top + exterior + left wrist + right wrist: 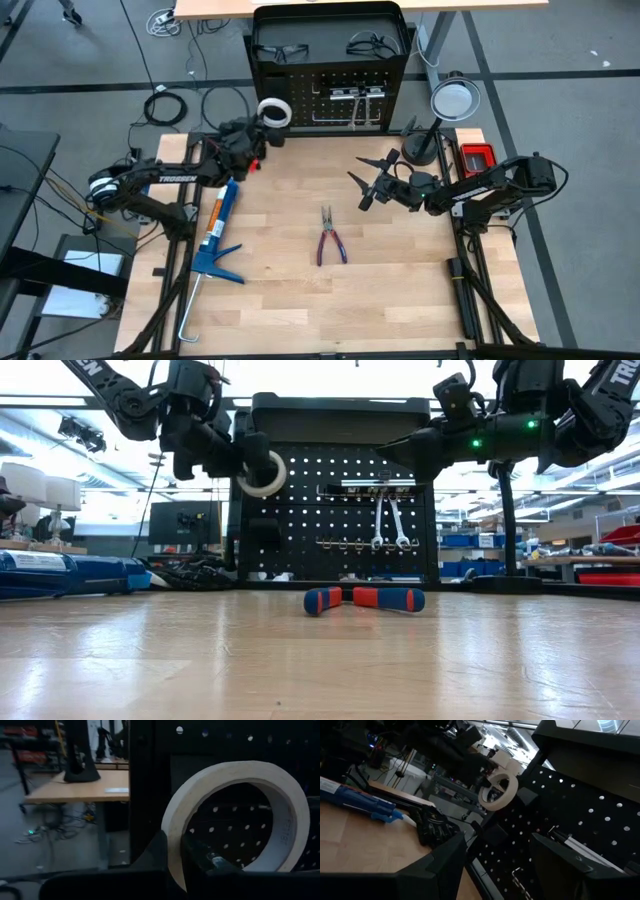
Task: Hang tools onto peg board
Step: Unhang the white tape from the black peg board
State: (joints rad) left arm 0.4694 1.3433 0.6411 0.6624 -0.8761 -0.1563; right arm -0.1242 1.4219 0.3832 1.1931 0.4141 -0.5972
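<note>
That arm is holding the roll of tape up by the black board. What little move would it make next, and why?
Probably ease the tape roll forward until its hole slips over a hook. The left pincer is shut on the roll's rim and holds it upright, close in front of the peg board, on its left side, not yet on a hook. The right pincer waits open above the table, empty.

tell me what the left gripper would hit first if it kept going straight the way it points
Probably the peg board: the left gripper, shut on the white tape roll, faces its perforated panel, so the roll would likely touch first. Depth is unclear.
</note>
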